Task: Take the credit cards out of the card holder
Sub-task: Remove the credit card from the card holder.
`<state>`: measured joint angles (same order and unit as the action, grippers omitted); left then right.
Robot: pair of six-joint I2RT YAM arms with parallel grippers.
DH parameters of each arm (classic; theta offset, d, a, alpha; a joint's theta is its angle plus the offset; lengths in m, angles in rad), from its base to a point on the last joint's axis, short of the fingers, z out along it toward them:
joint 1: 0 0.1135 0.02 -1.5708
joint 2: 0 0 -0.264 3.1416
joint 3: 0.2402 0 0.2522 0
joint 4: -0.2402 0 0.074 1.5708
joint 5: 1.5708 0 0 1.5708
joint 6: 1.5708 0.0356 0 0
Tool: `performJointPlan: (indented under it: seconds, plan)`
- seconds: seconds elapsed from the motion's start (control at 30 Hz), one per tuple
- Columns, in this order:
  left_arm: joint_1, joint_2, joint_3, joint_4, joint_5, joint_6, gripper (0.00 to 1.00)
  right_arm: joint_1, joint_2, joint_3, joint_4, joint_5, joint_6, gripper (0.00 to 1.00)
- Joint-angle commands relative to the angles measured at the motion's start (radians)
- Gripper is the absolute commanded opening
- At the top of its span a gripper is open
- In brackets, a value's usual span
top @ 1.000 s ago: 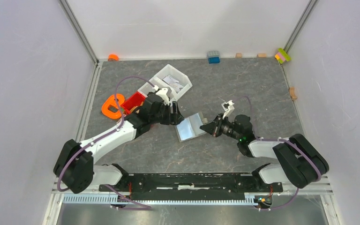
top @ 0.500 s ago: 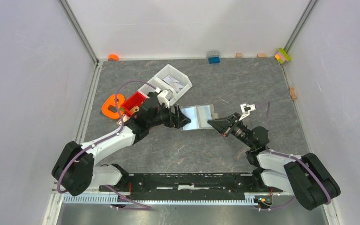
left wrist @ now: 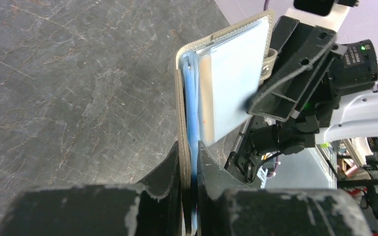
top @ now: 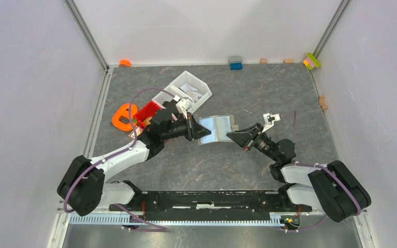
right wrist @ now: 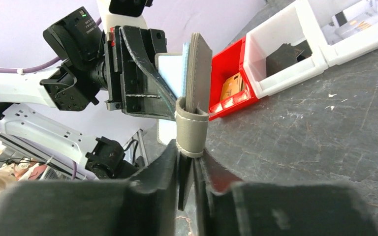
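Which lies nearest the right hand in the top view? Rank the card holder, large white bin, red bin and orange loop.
1. card holder, gripped by the right hand
2. large white bin, up-left
3. red bin, farther left
4. orange loop, leftmost

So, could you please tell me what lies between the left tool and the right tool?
The card holder, with credit cards inside; the left tool and right tool each pinch one end, as the top view shows.

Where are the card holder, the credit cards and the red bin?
card holder (right wrist: pixel 203 73): right wrist view, grey outer flap.
credit cards (left wrist: pixel 236 83): left wrist view, pale blue face.
red bin (right wrist: pixel 225 56): right wrist view, inner wall.
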<state>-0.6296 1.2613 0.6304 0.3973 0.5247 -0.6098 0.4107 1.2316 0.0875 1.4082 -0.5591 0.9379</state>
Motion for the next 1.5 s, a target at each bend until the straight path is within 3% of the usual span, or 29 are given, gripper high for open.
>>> performJointPlan:
  seconds: [0.0, 0.07, 0.1, 0.2, 0.3, 0.4, 0.5, 1.13, 1.2, 1.47]
  plan:
    - [0.004, -0.047, -0.010, 0.026, -0.046, 0.011, 0.05, 0.035, -0.033, 0.056, -0.085, -0.020, -0.102, 0.29]
    - [0.004, -0.065, -0.012, 0.008, -0.070, 0.018, 0.04, 0.045, -0.073, 0.048, -0.132, 0.015, -0.150, 0.48]
    - [0.004, -0.071, -0.014, 0.002, -0.078, 0.021, 0.03, 0.045, -0.090, 0.042, -0.154, 0.034, -0.172, 0.53]
    - [0.004, -0.085, -0.018, -0.007, -0.094, 0.025, 0.02, 0.045, -0.137, 0.028, -0.205, 0.081, -0.208, 0.57]
    - [0.004, -0.087, -0.018, -0.009, -0.092, 0.025, 0.02, 0.045, -0.158, 0.024, -0.232, 0.100, -0.221, 0.55]
    - [0.004, -0.087, -0.017, -0.009, -0.091, 0.025, 0.02, 0.045, -0.159, 0.016, -0.218, 0.106, -0.215, 0.41]
    - [0.004, -0.087, -0.018, -0.009, -0.091, 0.026, 0.02, 0.045, -0.161, 0.014, -0.216, 0.111, -0.216, 0.34]
    - [-0.011, -0.006, 0.005, 0.100, 0.088, -0.012, 0.03, 0.173, -0.109, 0.122, -0.403, 0.165, -0.383, 0.31]
    - [-0.013, -0.001, 0.014, 0.071, 0.075, -0.002, 0.09, 0.186, -0.123, 0.129, -0.427, 0.176, -0.407, 0.30]
    - [-0.016, -0.025, 0.011, 0.037, 0.028, 0.022, 0.45, 0.233, -0.133, 0.153, -0.465, 0.192, -0.458, 0.10]
